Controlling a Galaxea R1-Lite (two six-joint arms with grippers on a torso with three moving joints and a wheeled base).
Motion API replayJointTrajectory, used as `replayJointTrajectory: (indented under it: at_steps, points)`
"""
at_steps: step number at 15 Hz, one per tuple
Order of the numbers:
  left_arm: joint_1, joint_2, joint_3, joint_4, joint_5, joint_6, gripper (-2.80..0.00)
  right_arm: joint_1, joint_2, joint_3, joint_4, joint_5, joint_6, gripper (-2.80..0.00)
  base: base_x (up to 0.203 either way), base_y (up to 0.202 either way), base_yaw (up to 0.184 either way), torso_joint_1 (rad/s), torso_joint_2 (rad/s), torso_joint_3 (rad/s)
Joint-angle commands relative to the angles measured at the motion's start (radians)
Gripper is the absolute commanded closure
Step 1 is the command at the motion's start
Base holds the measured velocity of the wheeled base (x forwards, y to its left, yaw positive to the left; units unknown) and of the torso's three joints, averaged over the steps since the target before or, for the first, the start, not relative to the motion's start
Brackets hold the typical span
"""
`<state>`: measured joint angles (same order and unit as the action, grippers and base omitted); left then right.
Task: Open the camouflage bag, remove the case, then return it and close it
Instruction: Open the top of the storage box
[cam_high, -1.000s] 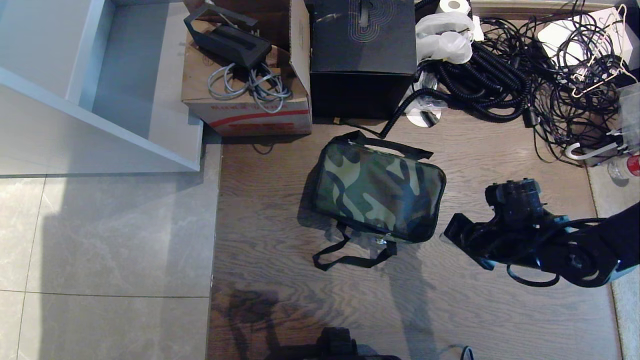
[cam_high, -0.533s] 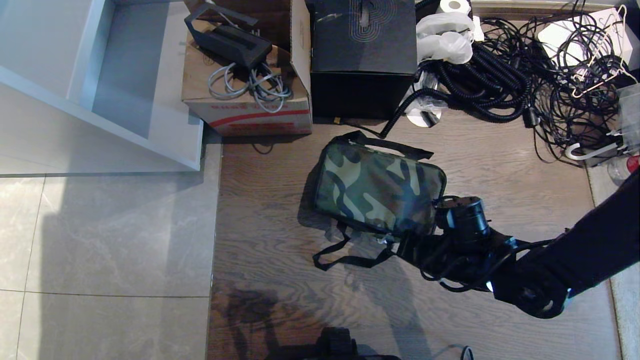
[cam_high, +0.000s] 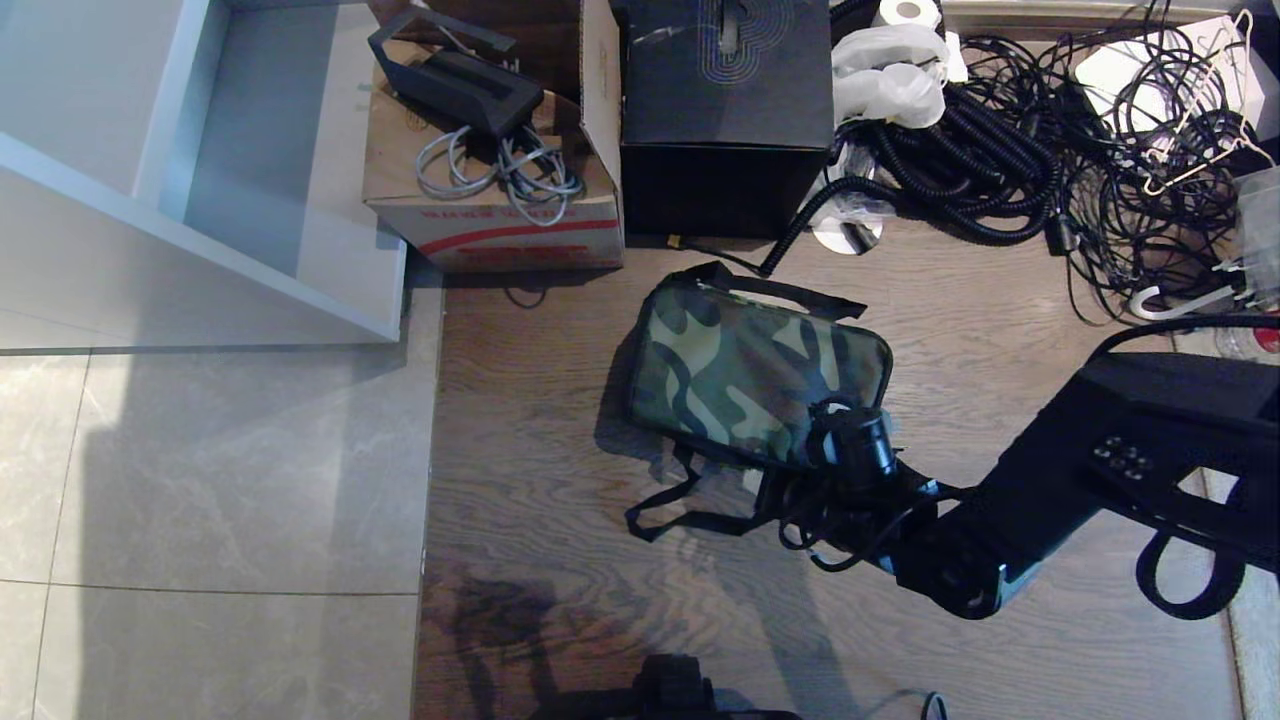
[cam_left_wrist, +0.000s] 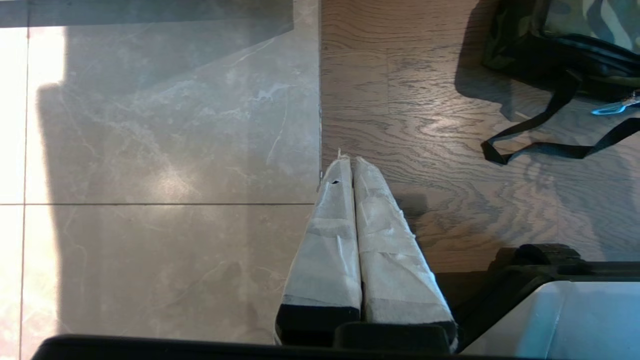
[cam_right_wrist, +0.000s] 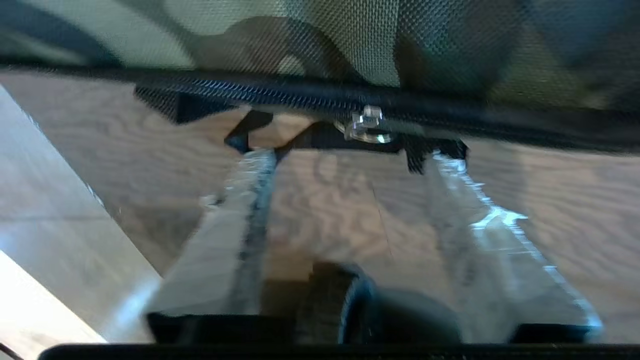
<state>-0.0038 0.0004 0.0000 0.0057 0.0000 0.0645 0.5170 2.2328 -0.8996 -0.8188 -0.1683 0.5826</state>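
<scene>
One right hand (cam_right_wrist: 345, 155), spread wide at the camouflage bag's (cam_high: 745, 375) blurred zipper pull (cam_right_wrist: 367, 125), grasps nothing.

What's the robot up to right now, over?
Right pincer open at the camouflage bag, zipper pull between its tips. Left pincer shut, parked over the floor. Bag zipped; strap trailing nearby.

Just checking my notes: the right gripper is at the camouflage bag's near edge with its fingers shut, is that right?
Not quite. The right gripper is at the bag's near edge, by the zipper pull, but its fingers stand open, as the right wrist view shows.
</scene>
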Motion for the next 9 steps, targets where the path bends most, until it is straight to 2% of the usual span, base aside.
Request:
replayJointTrajectory:
  at_steps: [1, 3, 7, 8, 9]
  points:
    - [0.001, 0.000, 0.000, 0.000, 0.000, 0.000, 0.00, 0.003, 0.056, -0.016, -0.076, -0.002, 0.037, -2.80, 0.000, 0.000, 0.000, 0.000, 0.00, 0.000]
    - [0.001, 0.000, 0.000, 0.000, 0.000, 0.000, 0.00, 0.003, 0.086, -0.027, -0.141, 0.004, 0.084, -2.80, 0.000, 0.000, 0.000, 0.000, 0.00, 0.000]
    - [0.001, 0.000, 0.000, 0.000, 0.000, 0.000, 0.00, 0.003, 0.135, -0.042, -0.260, -0.027, 0.079, -2.80, 0.000, 0.000, 0.000, 0.000, 0.00, 0.000]
    - [0.001, 0.000, 0.000, 0.000, 0.000, 0.000, 0.00, 0.003, 0.142, -0.037, -0.270, -0.057, 0.082, -2.80, 0.000, 0.000, 0.000, 0.000, 0.00, 0.000]
    - [0.001, 0.000, 0.000, 0.000, 0.000, 0.001, 0.00, 0.003, 0.145, -0.036, -0.270, -0.073, 0.083, 0.00, 0.000, 0.000, 0.000, 0.000, 0.00, 0.000]
